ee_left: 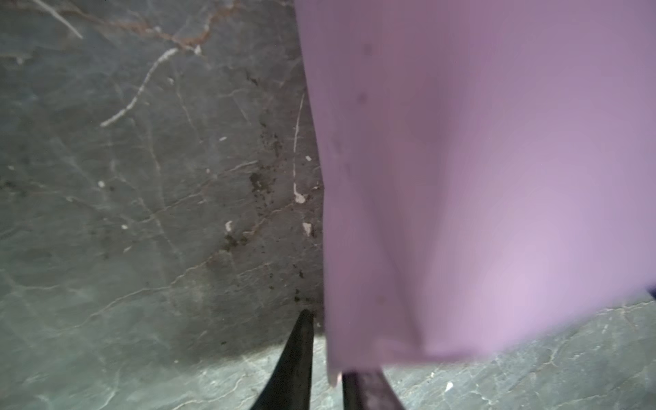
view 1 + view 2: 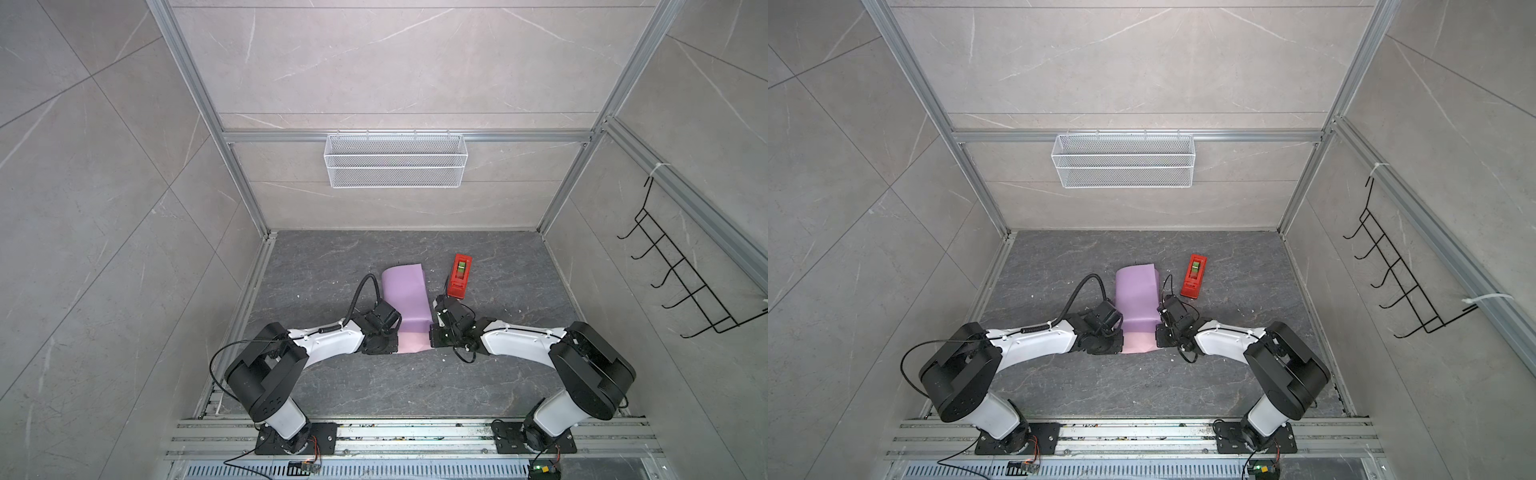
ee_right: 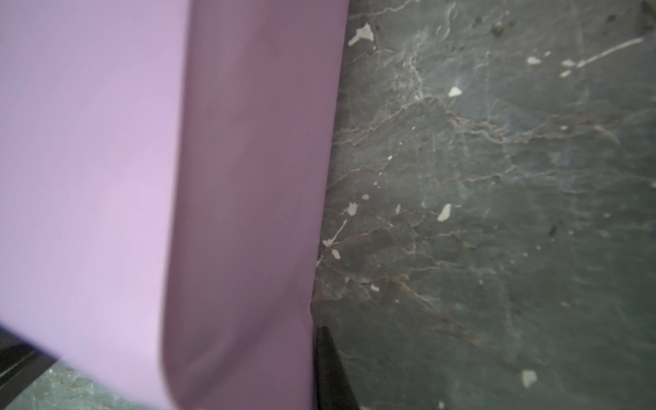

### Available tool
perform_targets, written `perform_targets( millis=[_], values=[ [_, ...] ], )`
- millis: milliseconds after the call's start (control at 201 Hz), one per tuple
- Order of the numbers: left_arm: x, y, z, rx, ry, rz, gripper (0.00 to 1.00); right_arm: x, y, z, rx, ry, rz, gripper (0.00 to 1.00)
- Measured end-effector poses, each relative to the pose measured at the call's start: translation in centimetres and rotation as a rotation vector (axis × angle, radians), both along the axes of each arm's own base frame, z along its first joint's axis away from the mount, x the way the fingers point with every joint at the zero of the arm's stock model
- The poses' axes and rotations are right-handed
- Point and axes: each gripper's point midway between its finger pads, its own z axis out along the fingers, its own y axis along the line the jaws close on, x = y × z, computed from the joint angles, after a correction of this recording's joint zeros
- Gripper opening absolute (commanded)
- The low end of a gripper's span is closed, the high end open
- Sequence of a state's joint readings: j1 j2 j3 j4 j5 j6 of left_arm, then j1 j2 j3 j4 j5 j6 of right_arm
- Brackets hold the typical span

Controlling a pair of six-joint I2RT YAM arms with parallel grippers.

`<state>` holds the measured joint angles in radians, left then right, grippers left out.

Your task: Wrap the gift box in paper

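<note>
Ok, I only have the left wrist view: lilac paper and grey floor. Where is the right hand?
Observer: The right hand is at the opposite side edge of the paper, facing the left hand across it.
Operator: Does the box show anywhere?
Observer: No view shows it; in both top views only the paper lies there, curled over with its lilac side up.
Operator: Anything else nearby?
Observer: A red tape dispenser lies just beyond the right hand, apart from the paper.

Diffuse, even light; top views sharp.
In the wrist views the paper (image 1: 479, 177) is blurred, and a soft shadow is thrown beside it onto the tabletop (image 1: 142, 248).
</note>
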<state>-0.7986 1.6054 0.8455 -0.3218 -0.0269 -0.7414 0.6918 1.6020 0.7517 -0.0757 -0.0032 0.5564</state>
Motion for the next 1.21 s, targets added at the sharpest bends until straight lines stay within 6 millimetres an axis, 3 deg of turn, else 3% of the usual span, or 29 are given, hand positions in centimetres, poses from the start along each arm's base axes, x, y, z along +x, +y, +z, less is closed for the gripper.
perform_targets(
  millis=[159, 403, 498, 692, 811, 986, 1090, 1209],
  values=[
    [0.1, 0.0, -0.2, 0.003, 0.003, 0.004, 0.0, -0.3, -0.3, 0.4, 0.006, -0.005, -0.001, 0.28],
    [0.1, -0.1, -0.4, 0.006, 0.007, 0.003, 0.0, -1.9, -0.3, 0.5, 0.017, 0.003, 0.008, 0.33],
    [0.1, -0.1, -0.4, 0.005, 0.006, 0.003, 0.0, -2.5, -0.1, 0.2, 0.014, 0.014, 0.014, 0.28],
    [0.2, -0.2, -0.3, 0.005, 0.006, 0.003, 0.0, -2.6, -0.2, -0.3, 0.011, 0.027, -0.001, 0.09],
    [0.3, -0.3, -0.1, 0.001, 0.003, 0.002, 0.0, -2.5, -0.2, -0.5, 0.004, 0.024, -0.004, 0.04],
    [0.3, -0.3, -0.1, 0.004, 0.001, 0.001, 0.25, -2.4, -0.3, -0.7, -0.007, 0.025, -0.009, 0.06],
    [0.2, -0.1, 0.1, 0.006, -0.001, -0.001, 0.39, -2.4, -0.3, -0.7, -0.008, 0.023, -0.011, 0.15],
    [-0.2, 0.4, 1.4, -0.009, -0.028, -0.011, 0.49, -2.4, -0.3, -0.6, -0.01, 0.019, -0.003, 0.27]
  ],
)
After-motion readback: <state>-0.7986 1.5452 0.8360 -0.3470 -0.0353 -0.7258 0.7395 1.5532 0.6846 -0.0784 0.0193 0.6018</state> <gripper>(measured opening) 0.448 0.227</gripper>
